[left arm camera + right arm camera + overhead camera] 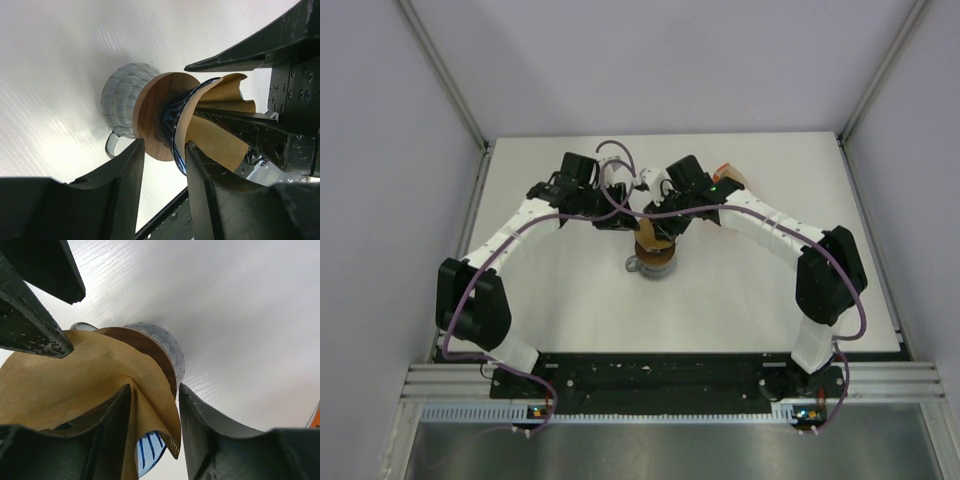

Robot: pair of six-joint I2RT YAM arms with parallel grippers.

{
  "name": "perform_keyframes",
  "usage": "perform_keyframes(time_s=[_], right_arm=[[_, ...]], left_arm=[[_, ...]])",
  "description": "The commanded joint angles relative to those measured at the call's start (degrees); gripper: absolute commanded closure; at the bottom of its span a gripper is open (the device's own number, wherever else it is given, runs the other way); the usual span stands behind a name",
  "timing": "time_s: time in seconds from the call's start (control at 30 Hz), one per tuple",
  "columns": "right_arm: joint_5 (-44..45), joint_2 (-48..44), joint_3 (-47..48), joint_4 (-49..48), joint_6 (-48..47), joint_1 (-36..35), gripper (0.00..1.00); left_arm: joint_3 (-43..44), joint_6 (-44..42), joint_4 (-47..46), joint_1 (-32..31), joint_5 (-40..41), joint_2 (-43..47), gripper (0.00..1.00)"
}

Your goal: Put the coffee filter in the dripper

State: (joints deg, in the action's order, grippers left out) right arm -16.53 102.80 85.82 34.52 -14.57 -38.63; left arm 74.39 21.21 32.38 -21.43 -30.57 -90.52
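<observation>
- Fingers (107,427) of right gripper (155,390) spread, straddling a raised fold of the pale tan paper coffee filter (75,380); left gripper (165,145) also parted, beside the rim of the bright blue ribbed dripper (174,120).
- Grey translucent handled cup (120,100) stands on white table (560,300).
- Flat brown wooden ring (150,115) rests on cup — dripper seated in it, coffee filter nested inside.
</observation>
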Motion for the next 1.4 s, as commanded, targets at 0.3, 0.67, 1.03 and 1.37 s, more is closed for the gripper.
perform_keyframes(time_s=[0.3, 0.67, 1.03, 1.37], right_arm=[[-0.6, -6.4, 2.2, -0.1, 0.5, -0.8, 0.41], [1.0, -8.6, 3.6, -0.1, 1.0, -0.7, 0.36], [2.6, -16.0, 7.3, 0.0, 2.9, -0.8, 0.36], [-3.2, -16.1, 1.3, -2.0, 10.4, -3.8, 1.0]], left_arm=[[3.9, -2.1, 0.3, -0.1, -0.7, 1.8, 0.5], [4.7, -3.0, 0.8, -0.2, -1.3, 1.8, 0.44], [9.7, -5.1, 4.1, 0.1, -0.9, 1.1, 0.4], [9.4, -3.5, 4.7, -0.1, -2.3, 1.6, 0.63]])
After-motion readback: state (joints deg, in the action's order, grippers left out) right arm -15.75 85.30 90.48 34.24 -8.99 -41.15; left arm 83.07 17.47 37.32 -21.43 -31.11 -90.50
